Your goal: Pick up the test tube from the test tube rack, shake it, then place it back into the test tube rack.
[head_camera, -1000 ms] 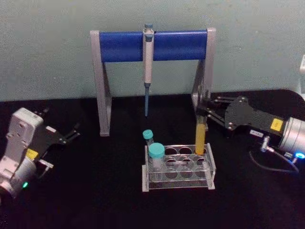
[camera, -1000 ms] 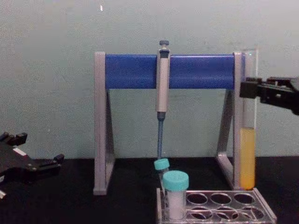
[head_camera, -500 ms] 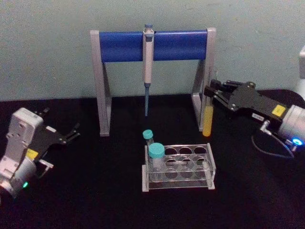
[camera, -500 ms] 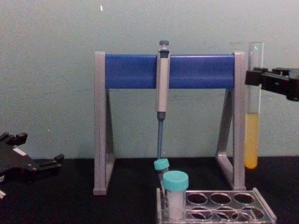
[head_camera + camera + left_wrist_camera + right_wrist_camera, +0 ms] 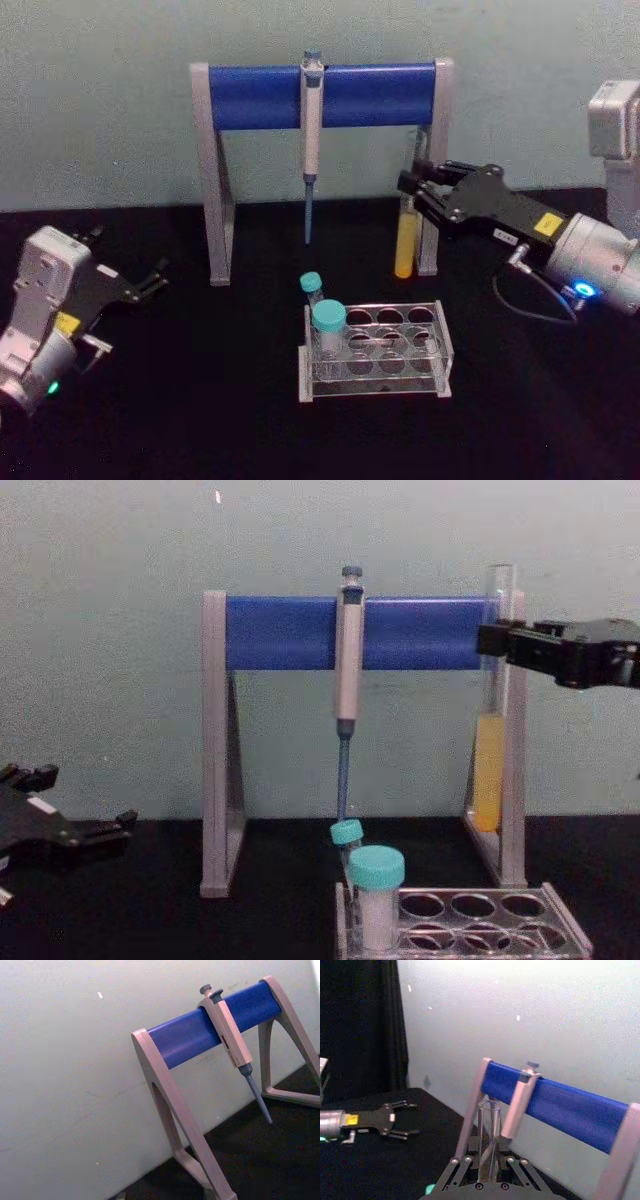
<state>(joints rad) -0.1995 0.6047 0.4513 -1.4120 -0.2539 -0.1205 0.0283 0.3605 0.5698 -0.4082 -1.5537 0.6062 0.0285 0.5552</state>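
Yellow liquid tints the lower part of the clear test tube [image 5: 404,250]. The right hand [image 5: 413,183] and left hand [image 5: 128,254] are black, each with a yellow label. Grey stand [image 5: 260,97] with blue bar, teal caps [image 5: 327,316], clear rack [image 5: 400,388], black surface [image 5: 200,400], pale green wall [image 5: 100,100].

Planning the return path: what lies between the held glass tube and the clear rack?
Just bare black tabletop, seen in the head view, between the yellow-filled clear glass tube in the right tool and the low clear plastic rack.
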